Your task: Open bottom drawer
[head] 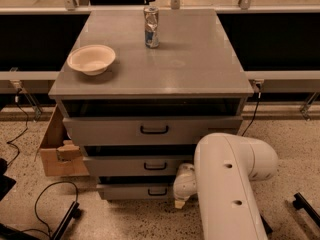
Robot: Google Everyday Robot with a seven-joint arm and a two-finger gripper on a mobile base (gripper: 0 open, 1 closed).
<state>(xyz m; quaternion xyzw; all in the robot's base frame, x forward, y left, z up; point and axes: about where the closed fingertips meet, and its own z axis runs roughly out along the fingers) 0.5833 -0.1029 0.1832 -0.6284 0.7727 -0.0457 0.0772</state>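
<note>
A cardboard box (pixel 55 151) is seen on the floor, left of the grey cabinet (pixel 200 74). Up top, a cream bowl (pixel 91 59) is parked near the left edge and a drinks can (pixel 151 27) further back. The bottom drawer (pixel 125 191) is found lowest of three, right at floor level. The gripper (pixel 179 202) is held low, just right of its black handle (pixel 157 191). Whether it's clamped or slack can't be told. The lower right is filled by the white arm (pixel 230 184).
</note>
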